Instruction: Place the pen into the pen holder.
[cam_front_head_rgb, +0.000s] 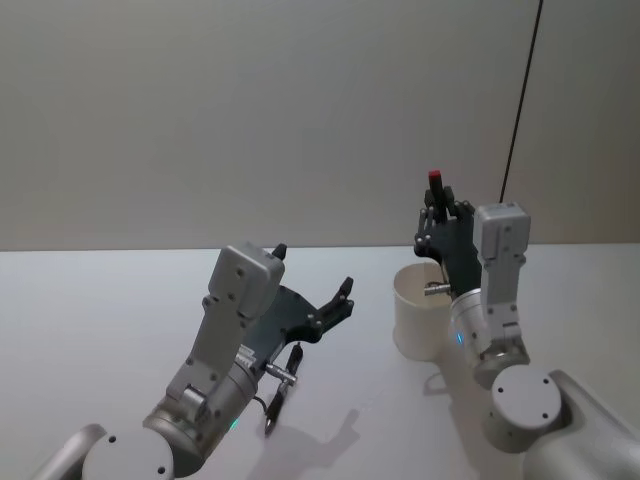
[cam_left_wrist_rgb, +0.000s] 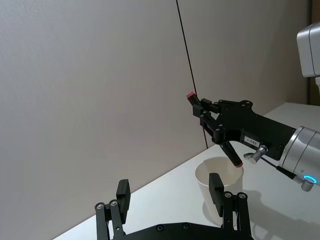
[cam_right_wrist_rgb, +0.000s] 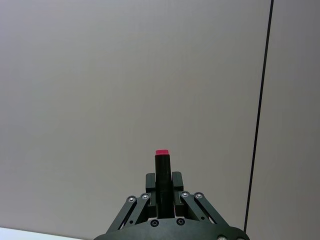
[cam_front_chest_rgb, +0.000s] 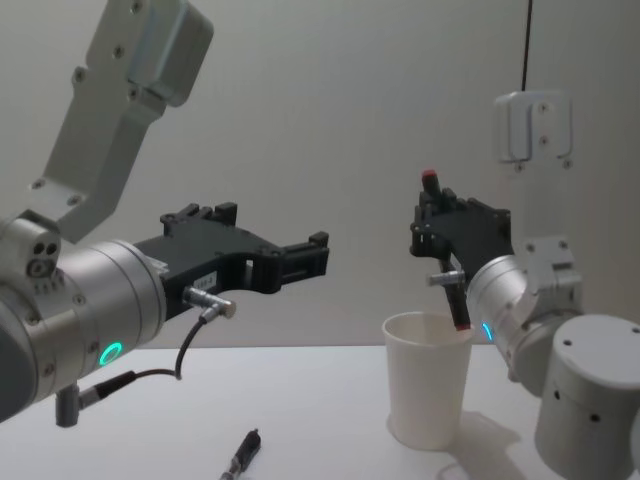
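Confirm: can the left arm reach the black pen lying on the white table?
Probably yes. The left end effector hovers open and empty; the slim black pen lies bare on the white table, back below its wrist, so the arm must retract first.

Silver-grey cylindrical arm links (cam_front_chest_rgb: 100, 300), white boxy wrist modules (cam_front_head_rgb: 500, 232), black left gripper (cam_front_head_rgb: 313, 268) and right gripper (cam_right_wrist_rgb: 163, 179), silver pivot screws (cam_right_wrist_rgb: 131, 199), black cable (cam_front_chest_rgb: 180, 358), cyan ring lights (cam_front_chest_rgb: 109, 352), white label (cam_left_wrist_rgb: 251, 141).
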